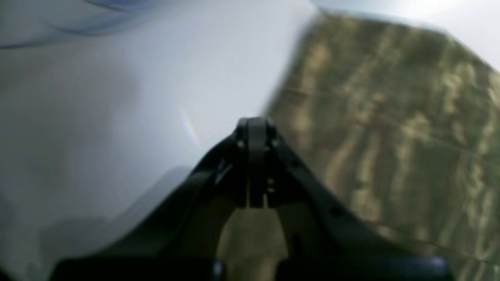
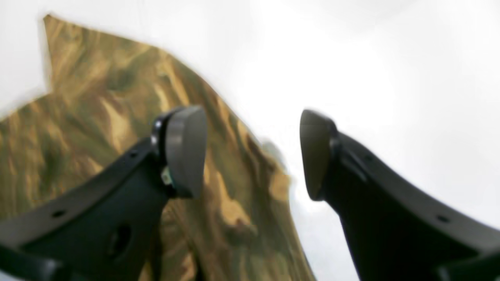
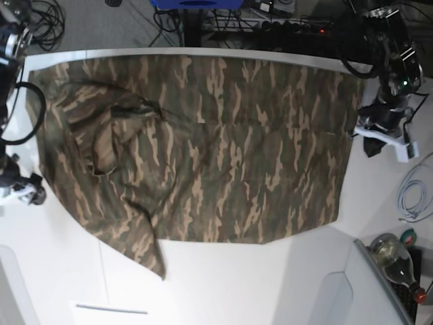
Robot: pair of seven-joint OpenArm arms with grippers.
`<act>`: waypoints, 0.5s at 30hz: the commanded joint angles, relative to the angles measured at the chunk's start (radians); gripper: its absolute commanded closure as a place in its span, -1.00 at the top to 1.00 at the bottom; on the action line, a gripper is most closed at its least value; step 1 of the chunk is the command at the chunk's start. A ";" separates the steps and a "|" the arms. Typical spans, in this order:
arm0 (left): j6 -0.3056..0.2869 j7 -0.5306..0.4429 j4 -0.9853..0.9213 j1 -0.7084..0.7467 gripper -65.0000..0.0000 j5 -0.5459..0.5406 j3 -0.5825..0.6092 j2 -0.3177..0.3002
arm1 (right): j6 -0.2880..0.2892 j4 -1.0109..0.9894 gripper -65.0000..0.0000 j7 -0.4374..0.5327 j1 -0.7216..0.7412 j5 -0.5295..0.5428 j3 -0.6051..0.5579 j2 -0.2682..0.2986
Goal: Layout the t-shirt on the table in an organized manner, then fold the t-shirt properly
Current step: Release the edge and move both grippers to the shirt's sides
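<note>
The camouflage t-shirt point(image 3: 216, 149) lies spread out on the white table point(image 3: 223, 284), with a bunched, folded-over part at its left and a sleeve pointing to the front left. My left gripper point(image 1: 256, 128) is shut with no cloth between its fingers, just off the shirt's right edge point(image 1: 390, 117); it also shows in the base view point(image 3: 371, 144). My right gripper point(image 2: 250, 154) is open and empty above the shirt's left edge point(image 2: 117, 117), with one finger point(image 2: 185, 150) over cloth and the other point(image 2: 316, 156) over bare table. Both wrist views are blurred.
A glass bottle point(image 3: 396, 261) lies at the front right beside a raised white panel point(image 3: 352, 291). White cable point(image 3: 413, 196) coils at the right edge. Dark cables and a power strip point(image 3: 298, 27) run behind the table's back edge.
</note>
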 commanded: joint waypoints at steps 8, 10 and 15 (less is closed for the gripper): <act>0.002 -0.018 -0.145 -0.082 -1.00 0.250 0.171 0.006 | 0.005 -0.394 0.11 0.273 0.232 0.014 -0.334 0.041; 0.002 -0.021 -0.183 -0.091 -1.00 0.302 0.171 0.015 | 0.005 -0.405 0.11 0.284 0.233 0.014 -0.352 0.038; 0.002 -0.084 -0.285 -0.109 -1.00 0.365 0.179 0.019 | -0.003 -0.410 0.09 0.284 0.221 0.012 -0.357 0.021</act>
